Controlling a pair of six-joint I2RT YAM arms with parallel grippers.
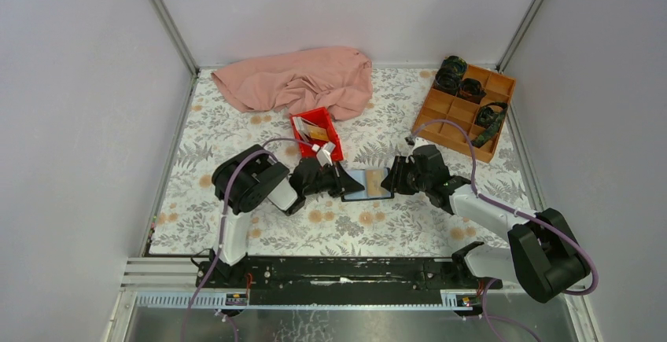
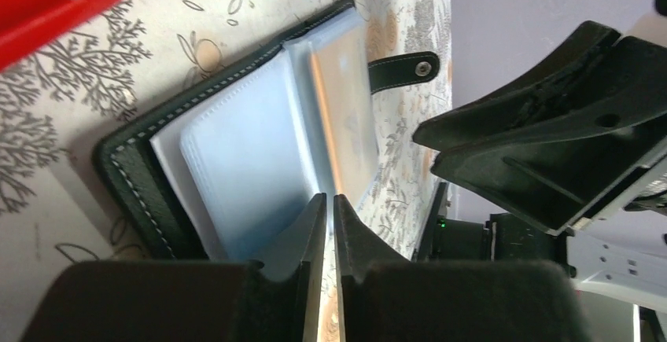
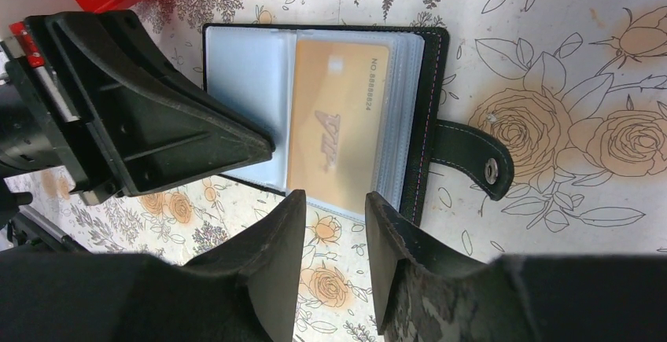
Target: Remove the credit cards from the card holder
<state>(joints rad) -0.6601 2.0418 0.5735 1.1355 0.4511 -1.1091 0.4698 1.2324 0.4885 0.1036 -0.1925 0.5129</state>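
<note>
My left end effector (image 2: 324,208), nearly closed, meets a clear sleeve (image 3: 244,98) of the open card holder (image 3: 429,106). My right end effector (image 3: 334,200) hovers half-open, empty, near the orange card (image 3: 338,114).

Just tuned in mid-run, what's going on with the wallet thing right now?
The card holder lies open between the two arms. The left gripper, fingers almost together, sits at its left clear sleeve. The right gripper is open at the edge of the page holding an orange-gold card. A few cards already lie in the red tray.
</note>
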